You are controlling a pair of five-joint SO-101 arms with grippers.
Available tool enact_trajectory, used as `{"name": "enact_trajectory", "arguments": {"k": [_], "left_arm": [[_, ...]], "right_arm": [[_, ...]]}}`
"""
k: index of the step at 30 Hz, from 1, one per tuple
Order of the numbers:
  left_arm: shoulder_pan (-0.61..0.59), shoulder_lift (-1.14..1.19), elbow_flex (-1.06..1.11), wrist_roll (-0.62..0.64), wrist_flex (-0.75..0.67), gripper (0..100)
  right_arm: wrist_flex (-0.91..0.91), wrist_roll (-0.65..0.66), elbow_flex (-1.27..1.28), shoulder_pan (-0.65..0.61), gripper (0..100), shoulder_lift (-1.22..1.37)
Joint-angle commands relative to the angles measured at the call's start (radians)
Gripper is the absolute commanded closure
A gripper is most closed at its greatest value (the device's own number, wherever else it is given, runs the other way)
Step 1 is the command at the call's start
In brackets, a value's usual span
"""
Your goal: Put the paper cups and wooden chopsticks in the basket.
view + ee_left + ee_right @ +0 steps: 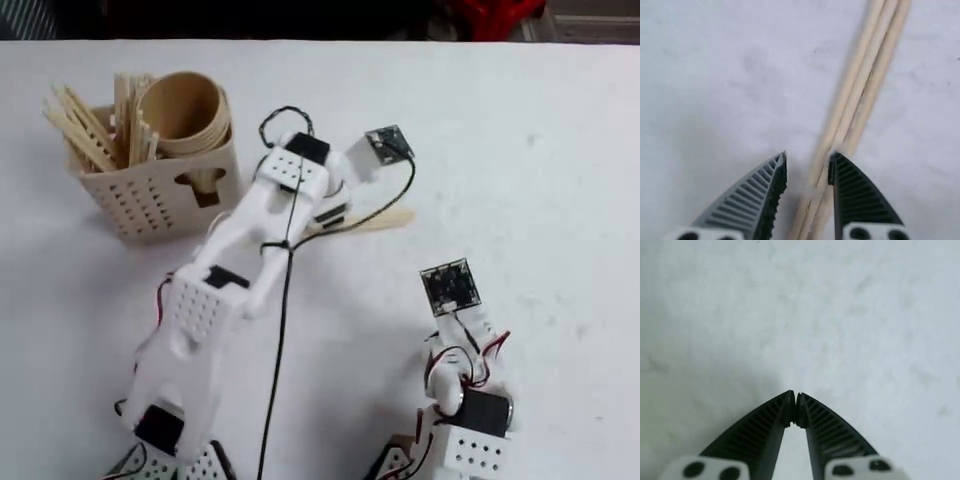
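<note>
My left gripper (807, 167) sits narrowly open astride the chopsticks (860, 85), which look light, stiff and slippery, so I'd pinch the whole bundle squarely between the tips.

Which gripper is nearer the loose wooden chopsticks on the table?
Left. The left gripper is open astride the pale wooden chopsticks; the right gripper is shut over white table, apart.

Far right of table (540, 180) bare, free passage. Basket (160, 205) mouth crowded by paper cup (185, 110) and chopstick bundle (95, 125). Left arm (250, 250) lies across the middle, between basket and loose chopsticks (385, 220).
</note>
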Motion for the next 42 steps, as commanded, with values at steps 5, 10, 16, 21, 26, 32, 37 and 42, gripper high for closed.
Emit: {"name": "enact_trajectory", "arguments": {"k": [5,10,16,21,26,32,37,42], "left_arm": [[-0.051,0.136,-0.192,-0.009,0.029,85],[-0.031,0.206,-0.284,-0.009,0.095,85],[-0.028,0.248,-0.397,-0.008,0.146,97],[-0.039,0.248,-0.565,0.012,0.238,98],[-0.038,0.248,-0.891,0.066,0.411,98],[-0.041,0.070,-0.928,0.143,0.434,98],[-0.047,-0.166,-0.951,0.198,0.434,98],[-0.068,-0.409,-0.951,0.241,0.436,98]], "right_arm": [[0.002,0.008,0.000,-0.008,97.8,-0.031],[0.002,0.008,0.002,-0.008,97.8,-0.031],[0.002,0.008,0.002,-0.008,97.8,-0.031],[0.002,0.008,0.002,-0.008,97.8,-0.031],[0.001,0.008,0.002,-0.010,97.8,-0.031],[0.001,0.008,0.003,-0.010,97.8,-0.031],[0.001,0.008,0.003,-0.010,97.8,-0.031],[0.001,0.008,0.003,-0.010,97.8,-0.031]]}}
